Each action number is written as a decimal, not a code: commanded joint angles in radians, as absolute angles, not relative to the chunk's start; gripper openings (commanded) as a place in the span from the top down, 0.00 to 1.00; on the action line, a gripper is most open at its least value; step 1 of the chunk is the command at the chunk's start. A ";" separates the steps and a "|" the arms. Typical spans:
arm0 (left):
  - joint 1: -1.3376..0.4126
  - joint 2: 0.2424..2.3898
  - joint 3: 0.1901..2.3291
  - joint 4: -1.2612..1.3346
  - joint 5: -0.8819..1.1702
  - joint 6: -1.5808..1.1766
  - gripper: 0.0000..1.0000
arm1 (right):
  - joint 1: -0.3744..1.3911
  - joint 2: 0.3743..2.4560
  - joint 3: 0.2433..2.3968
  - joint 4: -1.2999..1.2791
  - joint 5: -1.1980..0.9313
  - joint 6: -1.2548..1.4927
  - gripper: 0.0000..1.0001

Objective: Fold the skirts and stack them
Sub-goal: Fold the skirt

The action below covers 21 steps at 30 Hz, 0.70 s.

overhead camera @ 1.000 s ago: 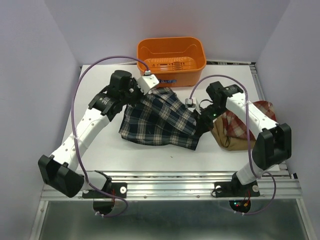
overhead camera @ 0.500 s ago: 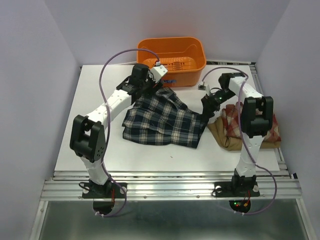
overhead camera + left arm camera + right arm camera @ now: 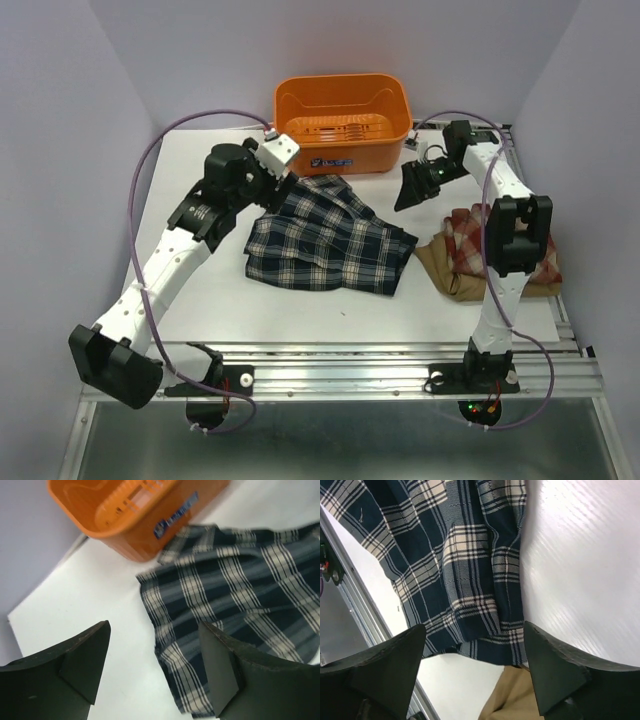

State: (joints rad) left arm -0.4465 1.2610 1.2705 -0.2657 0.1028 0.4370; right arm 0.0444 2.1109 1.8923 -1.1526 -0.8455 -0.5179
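White table [image 3: 200, 300] between pale walls, viewed from above and from both wrists. At centre lies the navy plaid skirt [image 3: 325, 240], spread flat, its far edge just in front of the orange basket [image 3: 343, 110]; it has barely shifted in the last half second. At the right, the tan skirt [image 3: 450, 272] and the red plaid skirt [image 3: 468, 228] lie bunched and touching. Your left gripper [image 3: 154, 640] hovers over the navy skirt's far-left corner, fingers apart, holding nothing; the arm's elbow has swung out to the left. Your right gripper [image 3: 475, 630], at the skirt's right edge half a second ago, has drawn back toward the basket's right end, fingers likewise apart and empty.
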 commanded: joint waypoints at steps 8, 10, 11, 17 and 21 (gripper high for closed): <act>-0.443 1.387 1.103 -0.577 0.399 0.449 0.42 | 0.121 2.092 1.597 -0.927 -0.790 -0.377 0.38; -0.443 1.455 1.092 -0.584 0.396 0.457 0.47 | 0.130 2.073 1.550 -0.905 -0.784 -0.376 0.42; -0.442 1.482 1.091 -0.594 0.390 0.460 0.50 | 0.130 2.063 1.524 -0.894 -0.787 -0.373 0.44; -0.339 1.687 1.084 -0.502 0.287 0.429 0.70 | 0.207 1.984 1.318 -0.810 -0.816 -0.316 0.50; -0.253 1.746 1.135 -0.428 0.189 0.477 0.78 | 0.268 1.916 1.212 -0.717 -0.871 -0.220 0.49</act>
